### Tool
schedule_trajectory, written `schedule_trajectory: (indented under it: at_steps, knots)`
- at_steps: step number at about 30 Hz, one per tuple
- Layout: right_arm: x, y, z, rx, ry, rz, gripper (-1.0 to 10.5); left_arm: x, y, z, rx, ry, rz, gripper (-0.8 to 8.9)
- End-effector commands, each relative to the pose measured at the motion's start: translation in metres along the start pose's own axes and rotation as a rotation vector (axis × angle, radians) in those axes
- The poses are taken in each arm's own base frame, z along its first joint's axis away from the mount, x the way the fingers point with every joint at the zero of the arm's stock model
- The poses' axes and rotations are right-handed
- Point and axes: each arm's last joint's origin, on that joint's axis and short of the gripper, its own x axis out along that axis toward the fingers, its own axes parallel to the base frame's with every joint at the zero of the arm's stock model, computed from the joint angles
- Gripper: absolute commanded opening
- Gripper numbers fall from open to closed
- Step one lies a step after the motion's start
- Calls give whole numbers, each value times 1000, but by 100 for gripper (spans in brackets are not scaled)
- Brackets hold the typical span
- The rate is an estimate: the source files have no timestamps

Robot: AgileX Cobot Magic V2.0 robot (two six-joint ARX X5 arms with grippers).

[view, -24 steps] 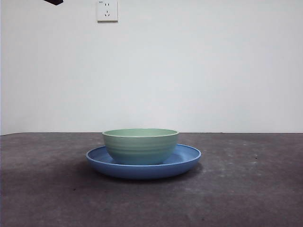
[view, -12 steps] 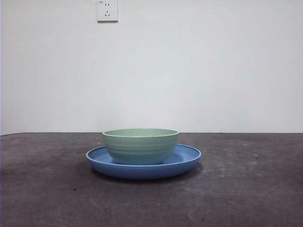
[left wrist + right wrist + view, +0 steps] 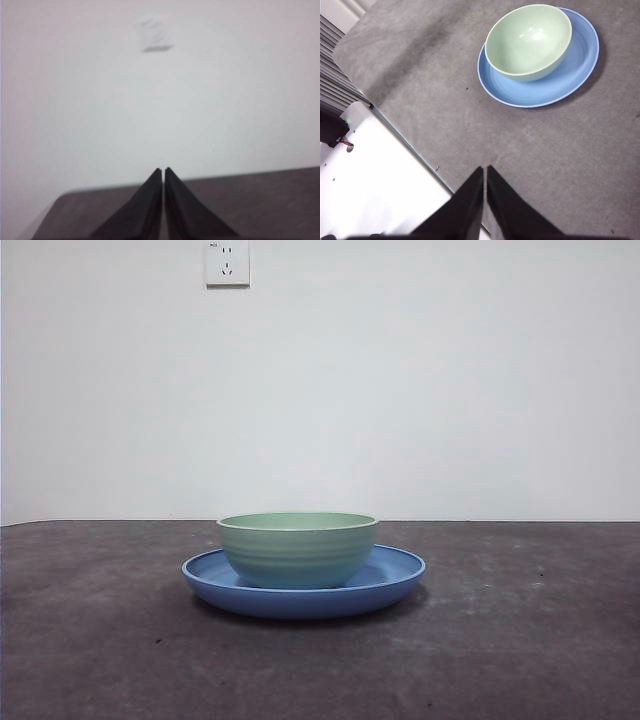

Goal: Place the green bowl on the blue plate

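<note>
The green bowl (image 3: pixel 297 549) is seated upright inside the blue plate (image 3: pixel 395 580), its base resting on the plate's floor; in the right wrist view it is seen shifted toward the plate's 10 o'clock rim, so a wider crescent of blue is left bare on the opposite side. The placement is judged complete, since the bowl is carried by the plate alone and nothing is touching it.

The left end effector (image 3: pixel 163 172) is held closed and empty, aimed at the white wall, well apart from the dishes. The right end effector (image 3: pixel 485 170) is likewise closed on nothing, raised above the grey counter (image 3: pixel 560 150) at a distance from the plate.

The bowl's foot is hidden by the plate's raised rim in the front view. A wall socket (image 3: pixel 227 262) is cut off at 12 o'clock there, and is only a blur in the left wrist view.
</note>
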Motion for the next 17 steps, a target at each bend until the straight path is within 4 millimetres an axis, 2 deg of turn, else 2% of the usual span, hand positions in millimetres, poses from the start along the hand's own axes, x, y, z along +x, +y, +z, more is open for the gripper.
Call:
schedule_trajectory:
  at_steps: [1,9,12,17]
  knots:
    - [-3,3,5,-26,-20,8,6,-4,2,-20,15,26,60,9]
    - [-3,3,6,-34,-35,10,6,-13,0,-91,7,131,86,9]
    - [-3,3,7,-39,-45,11,6,-15,-1,-113,4,167,84,9]
    - [-3,3,8,-40,-48,12,6,-17,-2,-134,-11,195,84,9]
